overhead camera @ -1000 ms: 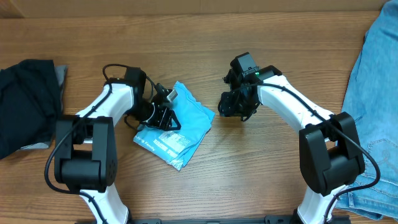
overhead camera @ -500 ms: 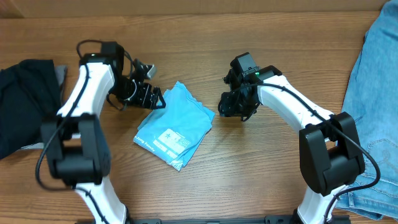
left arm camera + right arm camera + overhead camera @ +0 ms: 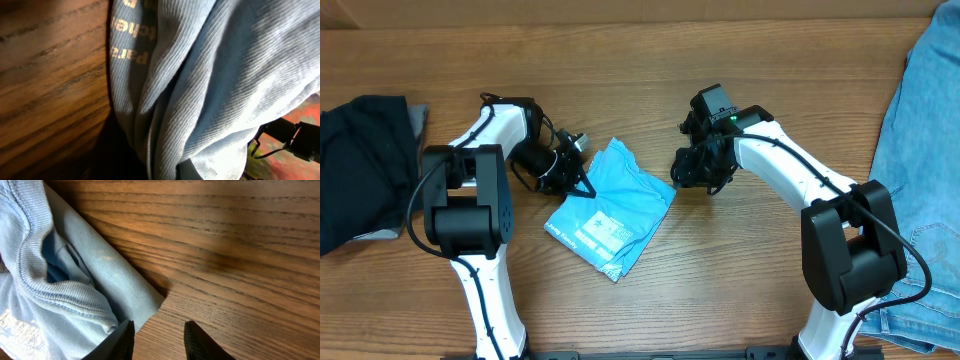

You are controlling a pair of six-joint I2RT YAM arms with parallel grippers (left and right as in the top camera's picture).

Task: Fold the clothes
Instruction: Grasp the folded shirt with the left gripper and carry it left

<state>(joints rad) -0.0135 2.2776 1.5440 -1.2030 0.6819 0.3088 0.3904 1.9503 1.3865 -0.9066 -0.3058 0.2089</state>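
The clothes, a folded light-blue T-shirt point(image 3: 612, 212) with printed lettering point(image 3: 127, 50), lie on the wooden table between my arms. My left gripper point(image 3: 578, 185) is at the shirt's upper left edge. In the left wrist view bunched ribbed fabric point(image 3: 210, 90) fills much of the frame, gathers toward the jaws and hides the fingers; the gripper is shut on it. My right gripper point(image 3: 159, 342) hovers low by the shirt's right corner point(image 3: 145, 302). It stands open with only bare wood between its fingers, and its left finger point(image 3: 124, 339) is right beside the cloth's edge.
A black garment pile point(image 3: 360, 170) lies at the table's left edge. Faded blue jeans point(image 3: 920, 150) cover the right side. Bare wood point(image 3: 720, 280) runs along the front and the back of the table.
The left arm pulled back up and left with its jaws wide, then returned to the shirt's left edge and shut. The shirt slid slightly right. The right arm has not moved.
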